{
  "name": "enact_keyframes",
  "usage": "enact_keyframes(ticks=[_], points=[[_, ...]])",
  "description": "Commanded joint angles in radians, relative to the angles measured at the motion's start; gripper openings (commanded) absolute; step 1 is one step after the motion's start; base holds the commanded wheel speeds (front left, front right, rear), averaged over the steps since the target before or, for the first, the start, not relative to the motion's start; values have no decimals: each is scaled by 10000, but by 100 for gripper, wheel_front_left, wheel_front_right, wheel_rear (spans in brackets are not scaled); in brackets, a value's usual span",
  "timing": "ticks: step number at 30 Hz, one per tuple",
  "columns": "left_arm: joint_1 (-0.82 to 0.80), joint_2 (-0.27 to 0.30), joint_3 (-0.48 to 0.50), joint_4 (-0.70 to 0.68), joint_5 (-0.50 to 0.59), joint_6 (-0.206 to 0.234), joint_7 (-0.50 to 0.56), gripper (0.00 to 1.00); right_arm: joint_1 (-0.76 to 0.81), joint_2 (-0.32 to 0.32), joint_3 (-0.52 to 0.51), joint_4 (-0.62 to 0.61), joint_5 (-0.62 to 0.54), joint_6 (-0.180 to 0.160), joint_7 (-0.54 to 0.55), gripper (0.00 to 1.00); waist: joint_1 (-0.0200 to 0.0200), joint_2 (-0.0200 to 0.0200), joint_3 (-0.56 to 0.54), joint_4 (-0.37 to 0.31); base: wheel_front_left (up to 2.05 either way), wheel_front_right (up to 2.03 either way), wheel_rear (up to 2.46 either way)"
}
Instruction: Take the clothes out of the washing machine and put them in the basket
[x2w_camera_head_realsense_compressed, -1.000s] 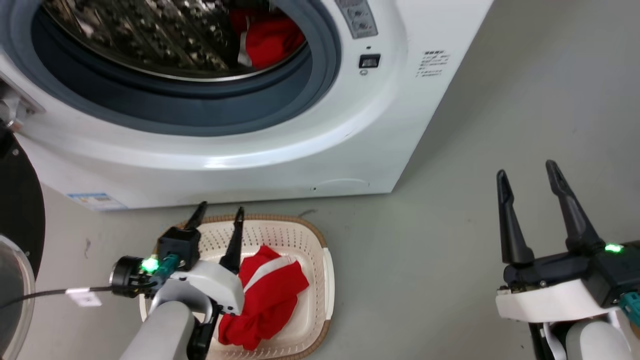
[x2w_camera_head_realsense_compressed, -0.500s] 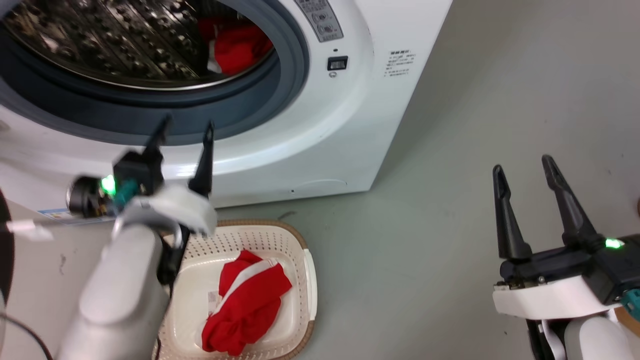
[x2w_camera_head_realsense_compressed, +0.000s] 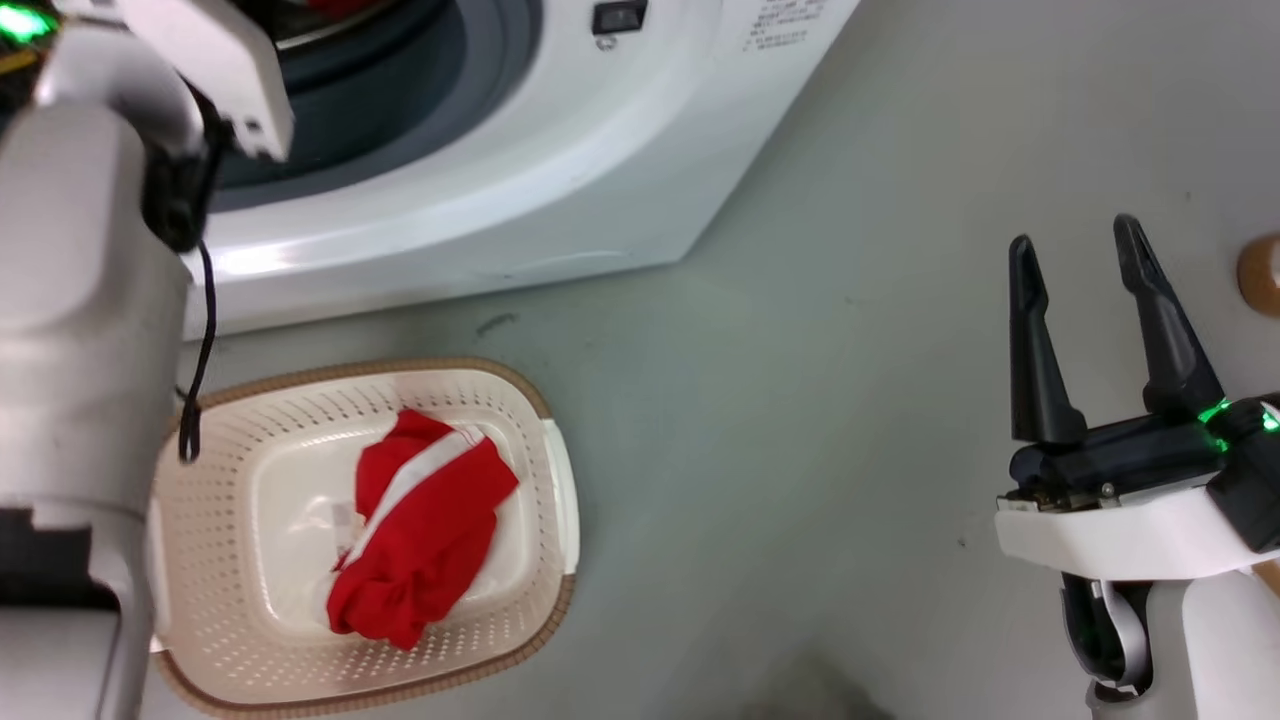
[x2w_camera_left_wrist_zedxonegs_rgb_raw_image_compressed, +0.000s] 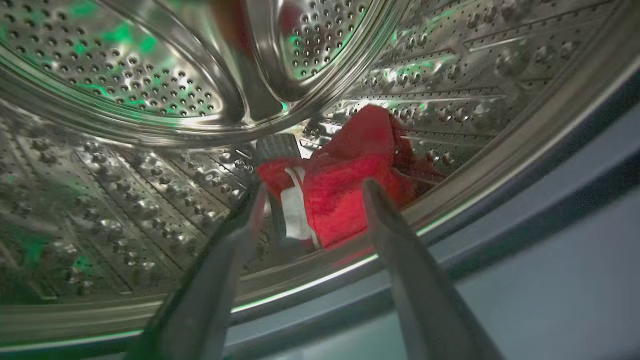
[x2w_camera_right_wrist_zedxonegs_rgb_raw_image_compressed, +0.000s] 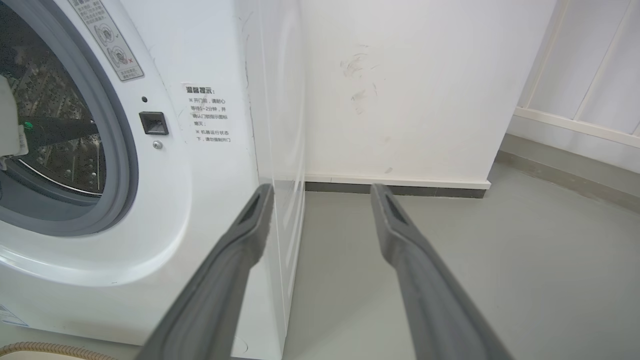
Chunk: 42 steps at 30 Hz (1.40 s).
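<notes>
One red garment with white trim (x2w_camera_head_realsense_compressed: 420, 530) lies in the cream basket (x2w_camera_head_realsense_compressed: 553, 495) on the floor before the washing machine (x2w_camera_head_realsense_compressed: 560, 150). Another red garment (x2w_camera_left_wrist_zedxonegs_rgb_raw_image_compressed: 345, 190) rests low in the steel drum (x2w_camera_left_wrist_zedxonegs_rgb_raw_image_compressed: 125, 90). My left gripper (x2w_camera_left_wrist_zedxonegs_rgb_raw_image_compressed: 312, 192) is open at the porthole (x2w_camera_right_wrist_zedxonegs_rgb_raw_image_compressed: 107, 150), its fingers pointing at that garment without touching it. My left forearm (x2w_camera_head_realsense_compressed: 85, 290) rises along the head view's left edge. My right gripper (x2w_camera_head_realsense_compressed: 1085, 260) hangs open over bare floor to the machine's right, holding nothing; in the right wrist view its fingers (x2w_camera_right_wrist_zedxonegs_rgb_raw_image_compressed: 250, 230) frame the machine's side.
A white wall (x2w_camera_right_wrist_zedxonegs_rgb_raw_image_compressed: 410, 85) with a dark skirting strip stands behind the machine. A small brown object (x2w_camera_head_realsense_compressed: 1262, 275) sits at the head view's right edge. A black cable (x2w_camera_head_realsense_compressed: 200, 350) dangles from my left arm over the basket's rim.
My left arm has lifted from the basket up to the porthole, its gripper empty and open. The head camera has tilted down and rightward. The right gripper has hardly moved.
</notes>
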Motion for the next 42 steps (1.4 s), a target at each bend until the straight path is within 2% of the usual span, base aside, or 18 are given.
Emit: enact_keyframes(ticks=[1, 7, 8, 15, 22, 29, 30, 31, 37, 42], points=[[-557, -9, 9, 313, -222, -64, 450, 100, -225, 23, 16, -76, 136, -8, -24, 100, -1, 0, 687, -435, 0, 0, 0], [-2328, 278, -228, 1273, -858, -134, 2602, 100, -530, 24, -14, -157, 372, -7, -24, 100, -1, 0, 1476, -783, 0, 0, 0], [-2328, 278, -228, 1273, -858, -134, 2602, 100, -530, 24, -14, -157, 372, -7, -24, 100, -1, 0, 1476, -783, 0, 0, 0], [-3905, 941, -1242, 1628, -1398, -145, 4947, 100, -817, 24, 6, -224, 716, -8, -24, 100, -1, 0, 2335, -1168, 0, 0, 0], [-4561, 1199, -1759, 2057, -1358, -147, 5382, 100, -945, 24, 52, -265, 920, -7, -24, 100, -1, 0, 2772, -1403, 0, 0, 0], [-4631, 1113, -2073, 2387, -1599, -154, 5428, 100, -979, 24, 11, -232, 983, -8, -24, 100, -1, 0, 2906, -1445, 0, 0, 0], [-4659, 1103, -2122, 2428, -1634, -154, 5413, 44, -990, 24, 3, -227, 992, -8, -24, 100, -1, 0, 2920, -1447, 0, 0, 0], [-4692, 1112, -2143, 2446, -1698, -154, 5334, 0, -1003, 24, -2, -220, 998, -7, -24, 100, -1, 0, 2934, -1449, 0, 0, 0], [-4877, 1100, -2318, 2592, -1835, -148, 4834, 0, -1039, 24, -39, -204, 991, -7, -24, 100, -1, 0, 2924, -1384, 0, 0, 0], [-4691, 1080, -2376, 2690, -2027, -149, 3922, 0, -988, 24, -70, -153, 842, -8, -24, 100, -1, 0, 2639, -1216, 0, 0, 0]])
